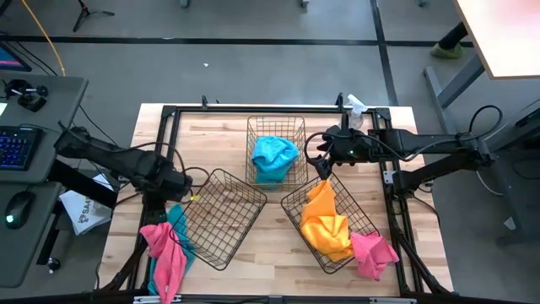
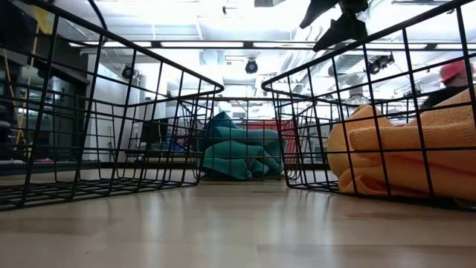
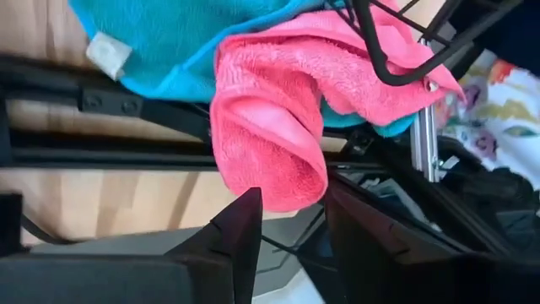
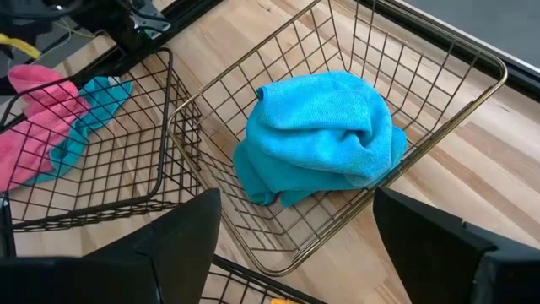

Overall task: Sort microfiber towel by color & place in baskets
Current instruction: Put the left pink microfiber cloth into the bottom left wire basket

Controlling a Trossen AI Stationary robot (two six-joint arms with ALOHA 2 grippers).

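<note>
At about eight o'clock on the table [image 1: 219, 135], the left gripper [image 1: 171, 191] hangs over a pink towel [image 1: 165, 253] that lies on top of a turquoise towel [image 1: 179, 221], both lying across the black frame rail near the table's near-left corner. In the left wrist view its two dark fingers [image 3: 240, 228] stand slightly apart with the pink towel [image 3: 270, 135] just ahead of their tips; nothing is between them. The turquoise towel [image 3: 169, 42] shows behind the pink one there, with a small white tag on it.

Just beside that gripper, toward seven o'clock of the table's centre, sits the left basket [image 1: 221, 216], turned at an angle, with no towel in it. In the low view it fills the left side as bare black wire [image 2: 111, 134].

At twelve o'clock stands the middle basket [image 1: 276, 127], holding a bunched turquoise cloth [image 1: 275, 156]. The right wrist view looks down on that cloth [image 4: 321, 135] inside the basket [image 4: 472, 76].

The right gripper [image 1: 319, 157] hovers at about one o'clock, between the middle basket and the right basket [image 1: 291, 203]. Its fingers [image 4: 186, 236] are spread wide and hold nothing.

The right basket sits at five o'clock, also angled, holding a yellow-orange towel [image 1: 326, 221], which hangs partly over the rim. A second pink towel [image 1: 373, 253] lies on the table, touching that basket's outer corner. A clear spray bottle [image 1: 355, 108] stands near the table's far-right edge.
</note>
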